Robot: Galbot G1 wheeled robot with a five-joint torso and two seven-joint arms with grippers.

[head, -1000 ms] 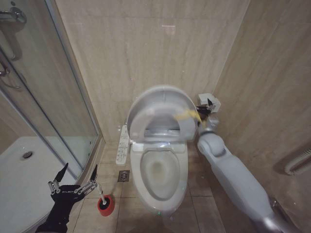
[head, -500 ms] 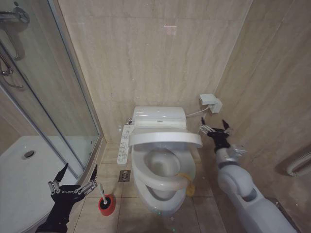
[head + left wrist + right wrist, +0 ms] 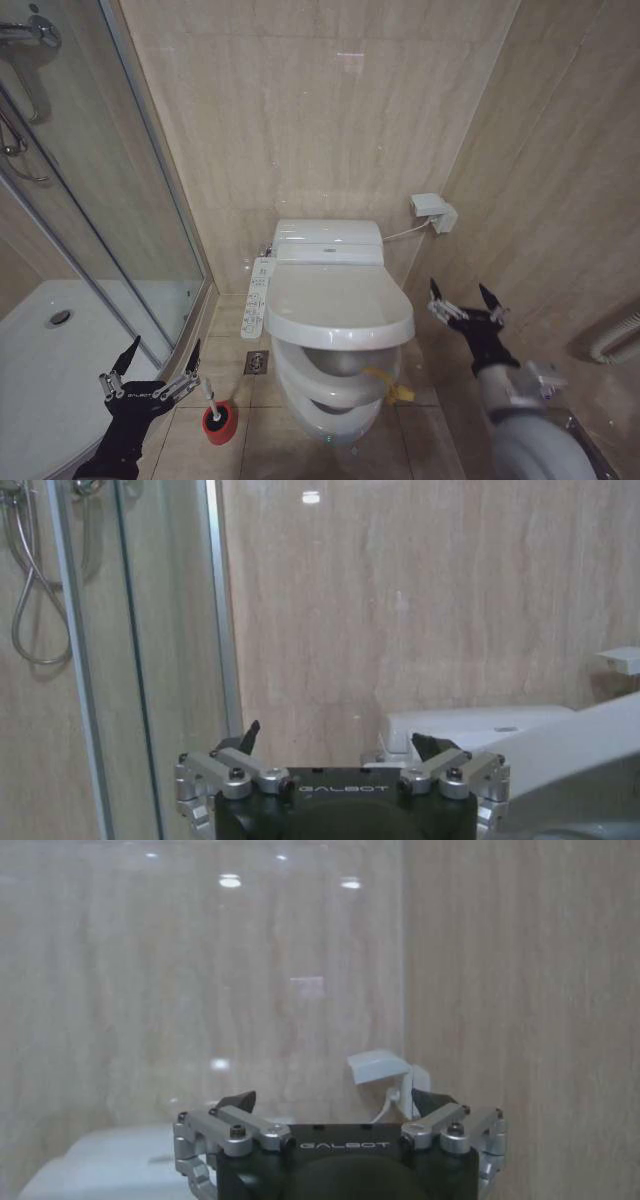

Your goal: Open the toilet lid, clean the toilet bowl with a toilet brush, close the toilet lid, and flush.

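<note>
The toilet lid (image 3: 335, 303) lies tilted low over the seat ring (image 3: 330, 388), with a dark gap still showing between them. A yellow strap (image 3: 385, 381) hangs at the ring's front right. Below the ring I see the front of the toilet bowl (image 3: 328, 428), and its button panel (image 3: 256, 298) runs along its left side. The toilet brush (image 3: 212, 403) stands in its red cup (image 3: 221, 425) on the floor left of the bowl. My right gripper (image 3: 460, 292) is open and empty, right of the toilet. My left gripper (image 3: 163, 352) is open, low beside the brush.
A glass shower door (image 3: 130, 200) and white shower tray (image 3: 50, 340) close off the left. A floor drain (image 3: 255, 362) sits beside the bowl. The tank (image 3: 328, 240) backs onto the tiled wall, with a white wall box (image 3: 432, 210) and a cable. The right wall is close to my right arm.
The lid has dropped from upright to low over the seat. My right arm has pulled back from the lid toward me, its gripper open. The left arm has not moved.
</note>
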